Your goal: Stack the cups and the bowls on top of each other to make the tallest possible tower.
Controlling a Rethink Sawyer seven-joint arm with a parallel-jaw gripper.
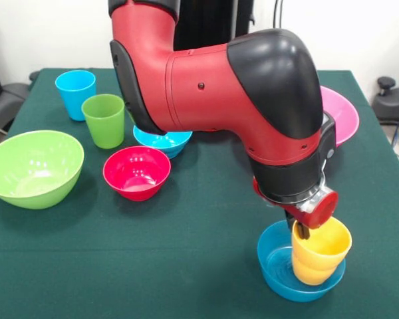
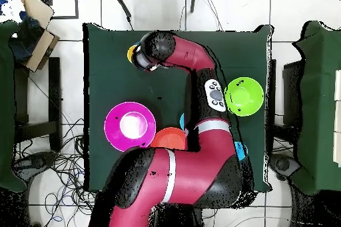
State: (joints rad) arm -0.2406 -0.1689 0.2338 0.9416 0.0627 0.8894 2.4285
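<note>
Item: squat yellow-orange cup, in blue bowl, desk's near edge.
My pincer grips its rim. Light, stiff, glossy plastic, likely slippery; hold the wall just under the lip.

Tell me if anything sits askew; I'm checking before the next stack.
The yellow cup leans slightly in the blue bowl at the table's front edge, the gripper at its rim. Everything else stands upright.

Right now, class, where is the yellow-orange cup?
Front view, lower right: the yellow-orange cup sits in a blue bowl near the table's front edge, under the gripper.
</note>
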